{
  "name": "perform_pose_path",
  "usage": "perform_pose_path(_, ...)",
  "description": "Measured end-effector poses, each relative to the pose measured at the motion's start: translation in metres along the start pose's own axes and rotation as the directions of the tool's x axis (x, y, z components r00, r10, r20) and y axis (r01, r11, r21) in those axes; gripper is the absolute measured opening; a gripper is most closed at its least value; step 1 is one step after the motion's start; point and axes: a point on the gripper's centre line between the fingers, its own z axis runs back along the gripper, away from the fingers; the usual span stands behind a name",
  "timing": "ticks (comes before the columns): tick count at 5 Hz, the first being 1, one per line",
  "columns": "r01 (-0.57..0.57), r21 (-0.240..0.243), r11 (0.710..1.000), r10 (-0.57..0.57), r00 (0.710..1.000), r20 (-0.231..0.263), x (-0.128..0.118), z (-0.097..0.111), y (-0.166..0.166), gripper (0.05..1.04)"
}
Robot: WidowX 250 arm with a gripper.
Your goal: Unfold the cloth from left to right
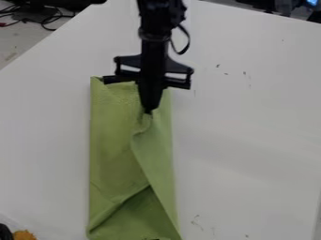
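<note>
A long, green fabric cloth (113, 150) lies on the white, smooth counter (251, 136), left of the middle of the view. Its long axis runs up and down the view, almost straight, one narrow end up under the arm and the other down at the bottom edge; it's a good deal longer than it is wide. The black two-finger gripper (149, 110) hangs over the upper part of the cloth, its fingertips together and clamped on a pinch of the fabric, which puckers right beneath them. From there a loose fold edge slants down toward the lower right corner of the cloth, and a crease cuts across from that edge to the lower left. There's a fuzzy orange-yellow thing (24, 235) in the bottom left corner of the view, and thin dark cables (47, 21) lie up at the top left, beyond the counter.
</note>
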Motion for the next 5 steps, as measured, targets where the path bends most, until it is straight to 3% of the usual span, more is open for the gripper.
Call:
perform_pose_path(2, 0.071, -0.105, 0.992, -0.069, 0.997, 0.024, 0.041, -0.016, -0.068, 0.058)
perform_pose_path(3, 0.133, -0.16, 0.978, -0.129, 0.991, 0.033, 0.058, -0.035, -0.094, 0.058)
perform_pose_path(4, 0.157, -0.215, 0.964, -0.157, 0.987, 0.017, 0.063, -0.051, -0.109, 0.058)
perform_pose_path(5, 0.156, -0.28, 0.947, -0.157, 0.987, 0.019, 0.068, -0.054, -0.122, 0.058)
